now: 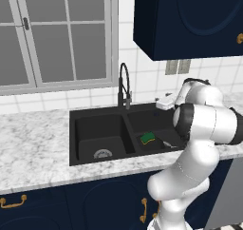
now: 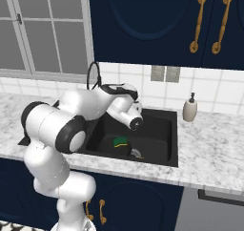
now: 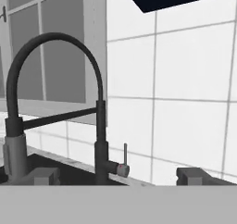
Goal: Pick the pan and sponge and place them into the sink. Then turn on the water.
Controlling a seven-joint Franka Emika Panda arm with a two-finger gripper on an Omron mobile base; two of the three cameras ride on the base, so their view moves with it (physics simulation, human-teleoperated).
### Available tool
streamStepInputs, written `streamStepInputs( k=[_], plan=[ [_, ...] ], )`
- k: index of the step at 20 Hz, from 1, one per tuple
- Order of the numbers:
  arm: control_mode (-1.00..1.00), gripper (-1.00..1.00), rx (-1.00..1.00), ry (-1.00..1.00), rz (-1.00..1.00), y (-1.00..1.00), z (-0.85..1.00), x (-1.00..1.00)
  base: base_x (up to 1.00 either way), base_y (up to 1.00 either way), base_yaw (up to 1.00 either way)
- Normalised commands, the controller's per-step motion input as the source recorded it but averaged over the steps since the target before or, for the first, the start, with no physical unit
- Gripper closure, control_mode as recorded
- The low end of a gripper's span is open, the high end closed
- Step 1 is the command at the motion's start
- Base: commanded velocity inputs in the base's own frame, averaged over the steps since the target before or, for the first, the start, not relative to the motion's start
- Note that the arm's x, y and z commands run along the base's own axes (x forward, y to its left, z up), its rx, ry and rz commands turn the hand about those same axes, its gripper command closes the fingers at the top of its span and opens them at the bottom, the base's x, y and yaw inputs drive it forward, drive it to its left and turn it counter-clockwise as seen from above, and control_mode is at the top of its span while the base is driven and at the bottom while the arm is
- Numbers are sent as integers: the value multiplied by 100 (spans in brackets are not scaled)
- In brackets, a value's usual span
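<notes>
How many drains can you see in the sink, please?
1: a drain on the left basin's floor. The right basin holds the sponge on the pan, which may hide another.

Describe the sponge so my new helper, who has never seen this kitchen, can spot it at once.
Find the large black double-basin sink set in the grey marble counter under the window. In its right basin lies the small rectangular sponge, on the round black frying pan. Its green top over yellow is the sink's sole bright colour.
</notes>
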Motion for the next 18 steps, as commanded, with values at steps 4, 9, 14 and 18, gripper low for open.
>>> streamStepInputs(
  k=[4, 9, 14, 18],
  plan=[
    [-100, -100, 3, 0, 0, 37, -10, 61, 0, 0, 0],
    [-100, -100, 1, 0, 0, 42, -19, 49, 0, 0, 0],
    [-100, -100, 2, 0, 0, 34, -23, 36, 0, 0, 0],
    [-100, -100, 5, 0, 0, 19, -25, 42, 0, 0, 0]
  ],
)
